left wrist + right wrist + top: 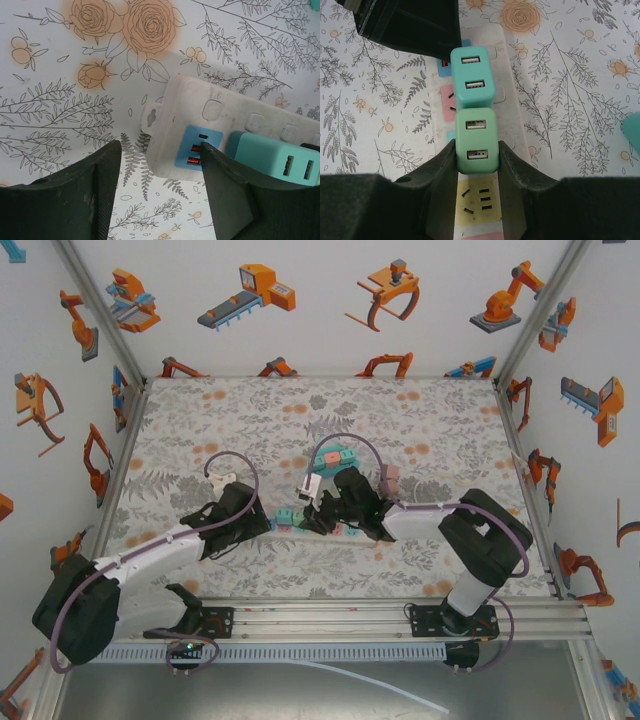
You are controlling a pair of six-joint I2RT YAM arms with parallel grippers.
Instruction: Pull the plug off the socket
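"Green plug (476,142) is the one to watch. It's seated in the white power strip (509,107), mid-table, and the right gripper (476,150) is clenched on it, one pad on each flank."

"Why take it from the sides?"

"Flat faces, a firm bite, and I'd guess a straight pull out of the socket. The teal plug (472,75) sits hard up against it in the next slot, so there's no room to grab it end to end."

"And the left gripper (159,150)?"

"My read is that it's there to pin the strip so it doesn't lift with the plug. Its jaws stand apart, astride the strip's end. One finger (225,190) is up against the blue USB panel (197,147), and the other is out over the floral table (50,100), clear of the strip. So that's a straddle, not a pinch."

"From overhead I can't make that out."

"Too small up there. That view gives you the layout: both grippers reaching in to meet at the strip. For contact, go to the wrists. The right wrist camera gives you the clamp on the green plug and the yellow socket (477,202) lying free just below it. The left one gives you the gap beside the strip's end."
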